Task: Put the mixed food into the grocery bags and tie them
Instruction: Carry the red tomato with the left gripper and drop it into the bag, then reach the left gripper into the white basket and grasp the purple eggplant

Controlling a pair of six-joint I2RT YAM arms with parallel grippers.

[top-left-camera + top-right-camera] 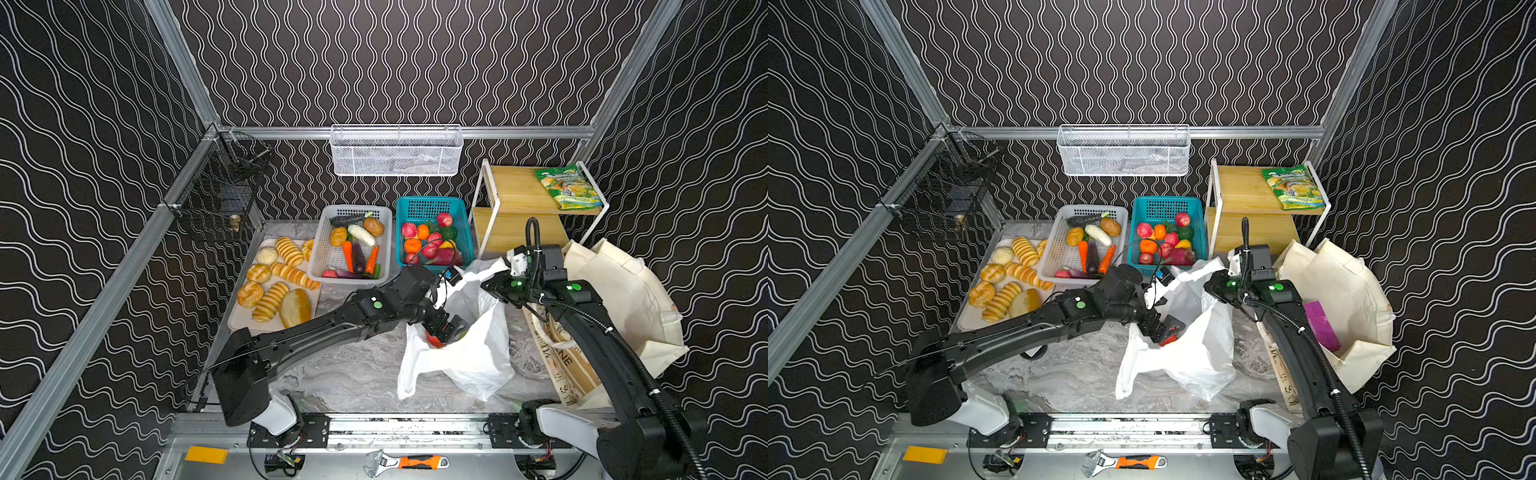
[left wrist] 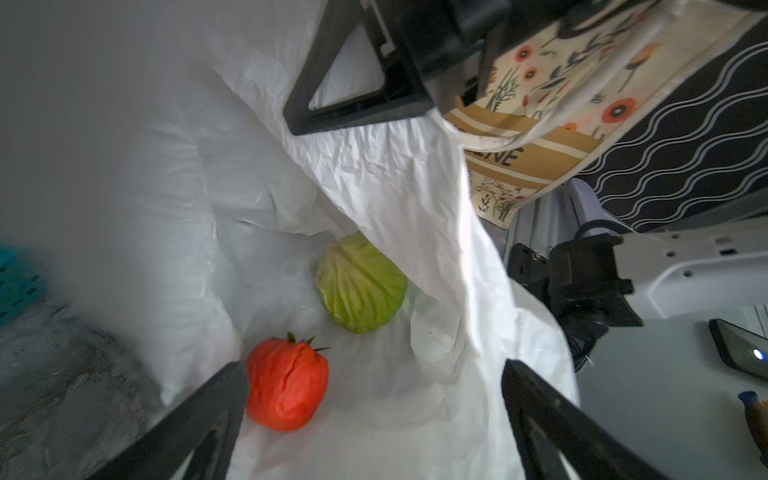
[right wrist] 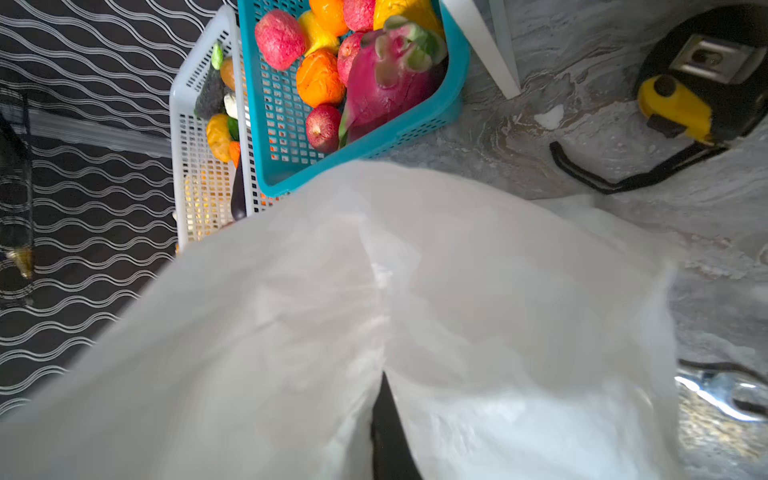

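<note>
Red tomato (image 2: 286,386), green cabbage (image 2: 361,282) — white plastic bag (image 2: 395,187); floral cream tote (image 2: 540,83).

Cabbage (image 2: 361,286) partly hidden under plastic bag (image 2: 415,199) fold.

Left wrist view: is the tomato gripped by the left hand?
No: the left hand is open, and the tomato lies in the plastic bag near the cabbage.

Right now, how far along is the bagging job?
Done: tomato and cabbage lie in the white plastic bag; a purple packet sits in the canvas tote. In hand: right gripper pinches the bag's rim, left gripper inside, jaws open. Left: green packet on the shelf perhaps, both bags untied.
</note>
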